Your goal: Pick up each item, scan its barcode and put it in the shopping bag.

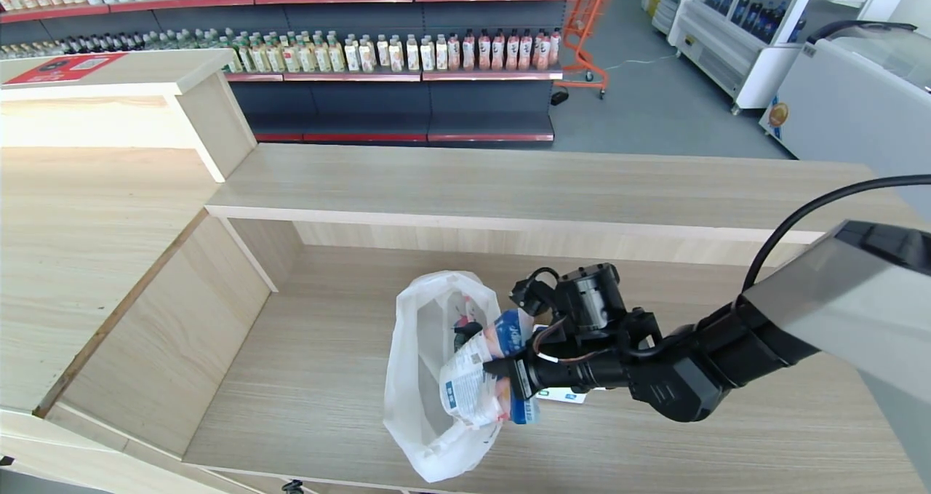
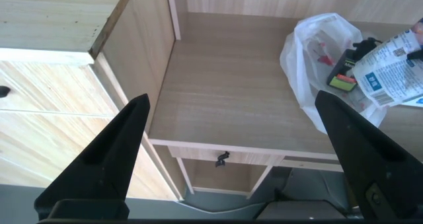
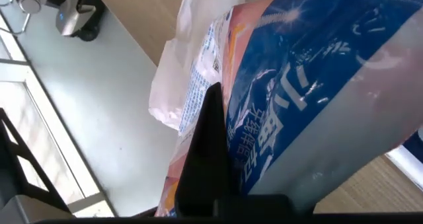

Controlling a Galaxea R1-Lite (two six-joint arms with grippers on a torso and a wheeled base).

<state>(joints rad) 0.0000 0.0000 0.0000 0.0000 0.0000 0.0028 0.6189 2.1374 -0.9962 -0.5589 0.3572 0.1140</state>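
A white plastic shopping bag (image 1: 418,377) lies open on the lower wooden counter, with a few items inside (image 2: 340,78). My right gripper (image 1: 502,377) is shut on a blue, white and orange snack packet (image 1: 476,374), held at the bag's mouth on its right side. In the right wrist view the packet (image 3: 310,98) sits close in front, with one dark finger (image 3: 208,158) pressed against it and the bag (image 3: 178,78) behind. My left gripper (image 2: 231,158) hangs open over the counter's front left corner, away from the bag (image 2: 310,59), with nothing between its fingers.
A small white item (image 1: 564,396) lies on the counter under the right wrist. A raised wooden ledge (image 1: 509,188) runs behind the recess and a side wall (image 1: 167,334) closes its left. Bottle shelves and freezers stand far behind.
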